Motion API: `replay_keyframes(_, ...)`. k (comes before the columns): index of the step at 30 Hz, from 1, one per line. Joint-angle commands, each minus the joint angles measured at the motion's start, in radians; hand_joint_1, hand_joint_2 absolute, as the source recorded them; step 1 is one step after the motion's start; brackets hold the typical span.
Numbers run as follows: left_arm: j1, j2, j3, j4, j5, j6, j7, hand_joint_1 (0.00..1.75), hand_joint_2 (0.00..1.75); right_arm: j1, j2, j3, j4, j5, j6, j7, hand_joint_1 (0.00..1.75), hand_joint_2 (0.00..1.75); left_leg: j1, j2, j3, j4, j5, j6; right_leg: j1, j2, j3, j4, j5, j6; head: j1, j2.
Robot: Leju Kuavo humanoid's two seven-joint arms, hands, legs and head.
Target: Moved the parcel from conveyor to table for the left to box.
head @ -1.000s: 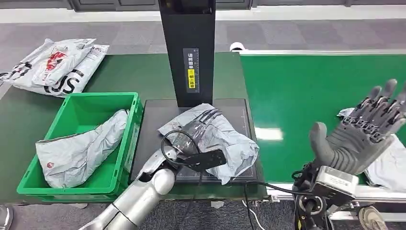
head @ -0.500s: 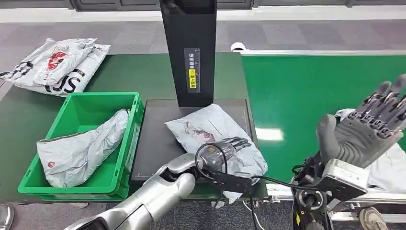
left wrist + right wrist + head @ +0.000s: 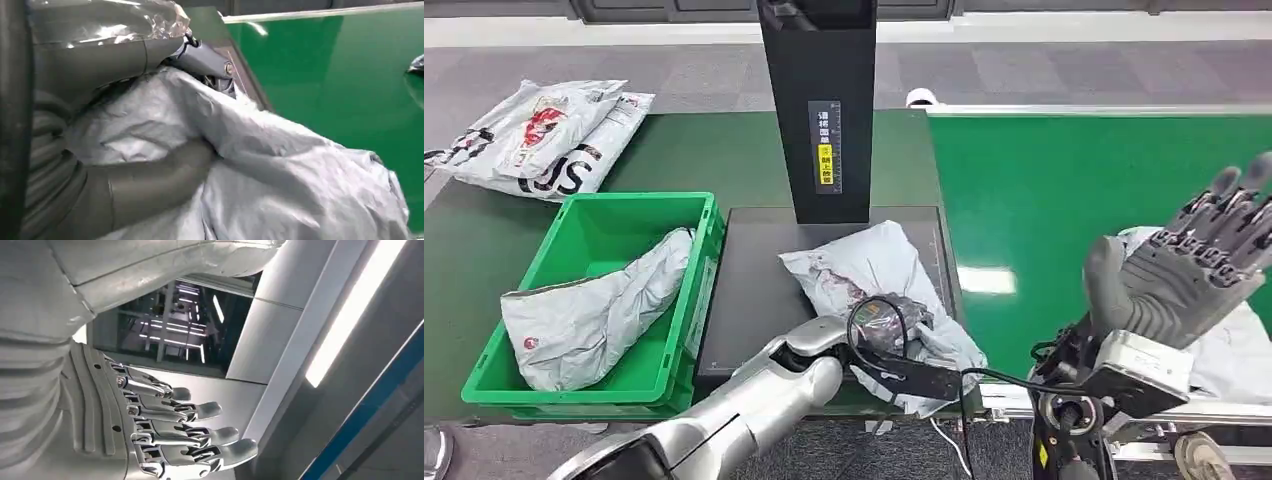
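Note:
A crumpled grey parcel (image 3: 864,262) lies on the black plate (image 3: 749,280) at the foot of the black post. My left hand (image 3: 902,318) grips the parcel near its middle. In the left wrist view the thumb (image 3: 155,180) presses into the grey parcel (image 3: 280,170), and the wrap is folded up against the fingers above it. My right hand (image 3: 1194,270) is raised over the conveyor's near edge, empty, with the fingers apart. The right wrist view shows the right hand (image 3: 150,425) spread and facing the ceiling.
A green crate (image 3: 634,200) left of the plate holds another grey parcel (image 3: 594,310). Several white printed bags (image 3: 534,135) lie at the table's far left. The black post (image 3: 819,110) stands behind the plate. The green conveyor (image 3: 1064,190) carries a grey parcel (image 3: 1239,355) under my right hand.
My left hand moved across the parcel's middle and closed on it. The parcel shifted slightly right. The right hand stayed in place.

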Motion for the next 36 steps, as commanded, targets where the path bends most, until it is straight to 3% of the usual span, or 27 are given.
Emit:
replay_keyframes(1,-0.041,0.007,-0.048,0.081,0.012,0.042,0.013,1.75,1.75,-0.016,0.012,-0.037,0.046,-0.005,0.002,-0.001,0.0,1.75,0.001,0.001,0.002,-0.001,0.0,0.0,0.001,0.0,0.002,-0.002,0.0,-0.001,0.0,0.0)
replay_keyframes(6,-0.072,0.046,0.042,0.023,0.028,0.197,0.015,1.75,1.75,0.014,0.024,-0.066,0.02,0.017,0.002,-0.004,0.0,1.75,0.001,0.002,0.002,-0.001,0.0,0.0,0.001,0.0,0.002,-0.002,0.0,-0.001,0.0,0.0)
replay_keyframes(9,-0.088,0.112,0.135,-0.14,0.01,0.301,0.037,1.75,1.75,0.045,0.03,-0.093,-0.005,0.027,0.002,-0.009,0.0,1.75,0.001,0.001,0.0,-0.001,0.0,0.0,0.002,-0.001,0.001,-0.001,0.001,-0.001,0.0,0.0)
replay_keyframes(12,-0.075,0.136,0.172,-0.217,-0.015,0.242,0.048,1.75,1.75,0.05,0.028,-0.094,-0.007,0.021,0.002,-0.015,0.0,1.75,0.001,0.002,-0.001,0.001,0.0,0.0,0.001,0.001,-0.001,0.0,0.0,-0.001,0.0,0.0)
replay_keyframes(23,-0.069,0.125,0.178,-0.207,-0.04,0.272,0.05,1.75,1.75,0.049,0.033,-0.1,-0.006,0.028,0.002,-0.015,0.0,1.75,0.0,0.001,0.001,-0.001,0.0,0.0,0.001,0.0,0.001,-0.001,0.0,-0.001,0.0,0.0)
replay_keyframes(25,-0.068,0.165,0.223,-0.311,-0.063,0.389,0.059,1.75,1.75,0.061,0.044,-0.124,-0.017,0.033,0.002,-0.024,0.0,1.75,0.001,0.001,0.001,0.0,0.0,0.0,0.001,0.0,0.001,-0.001,0.0,-0.001,0.0,0.0)
replay_keyframes(30,0.003,0.303,0.396,-0.716,-0.145,0.426,0.124,1.75,1.75,0.105,0.031,-0.158,-0.032,0.009,0.002,-0.049,0.0,1.75,0.001,0.004,-0.002,0.0,0.0,-0.001,0.001,0.003,-0.003,0.001,0.001,-0.001,0.0,0.0)
replay_keyframes(36,0.151,0.427,0.608,-0.958,-0.33,0.505,0.215,1.75,1.75,0.154,0.002,-0.172,-0.05,-0.024,0.002,-0.072,0.0,1.75,0.0,0.007,0.002,-0.002,-0.001,-0.001,0.002,0.006,0.0,-0.001,0.0,-0.001,0.0,0.0)
